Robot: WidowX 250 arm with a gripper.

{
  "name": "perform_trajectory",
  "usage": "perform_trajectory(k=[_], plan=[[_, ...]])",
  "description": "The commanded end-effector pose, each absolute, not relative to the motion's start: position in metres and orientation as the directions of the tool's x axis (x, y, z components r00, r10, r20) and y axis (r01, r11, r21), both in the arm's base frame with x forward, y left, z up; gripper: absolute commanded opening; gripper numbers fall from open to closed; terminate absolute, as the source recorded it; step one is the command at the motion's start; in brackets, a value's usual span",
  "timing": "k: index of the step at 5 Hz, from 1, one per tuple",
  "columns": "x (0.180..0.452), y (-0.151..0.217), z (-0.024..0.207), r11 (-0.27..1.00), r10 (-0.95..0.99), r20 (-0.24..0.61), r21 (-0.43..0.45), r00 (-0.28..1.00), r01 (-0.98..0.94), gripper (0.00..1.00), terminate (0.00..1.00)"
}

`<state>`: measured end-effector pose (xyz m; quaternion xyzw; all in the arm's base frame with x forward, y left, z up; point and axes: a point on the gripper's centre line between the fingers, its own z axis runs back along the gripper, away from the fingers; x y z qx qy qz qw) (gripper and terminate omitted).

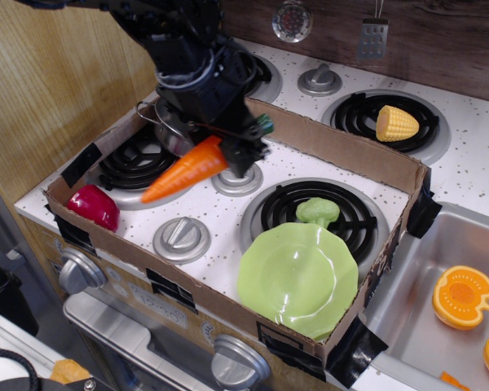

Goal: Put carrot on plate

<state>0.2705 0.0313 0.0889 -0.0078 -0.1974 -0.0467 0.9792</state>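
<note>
The orange toy carrot [185,170] with a dark green top hangs tilted in the air above the toy stove, tip pointing down-left. My black gripper [243,148] is shut on its thick end, near the green stub. The light green scalloped plate [297,278] lies at the front right of the cardboard box, to the right of and below the carrot, apart from it.
A cardboard box wall [342,155] rings the stove. A green broccoli piece [317,211] sits just behind the plate. A red pepper [92,205] lies front left. Silver knobs [180,237] stand under the carrot. A corn piece [396,124] sits on the back right burner. Orange squash halves [462,296] lie in the sink.
</note>
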Motion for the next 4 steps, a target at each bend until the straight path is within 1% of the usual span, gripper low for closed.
perform_trajectory(k=[1, 3, 4], plan=[[0.281, 0.000, 0.093, 0.997, 0.027, 0.478, -0.073, 0.878, 0.009, 0.00, 0.00], [0.277, -0.031, 0.058, 0.986, 0.107, 0.479, -0.163, 0.871, -0.032, 0.00, 0.00], [0.272, -0.047, 0.048, 0.980, 0.153, 0.477, -0.188, 0.865, -0.069, 0.00, 0.00]])
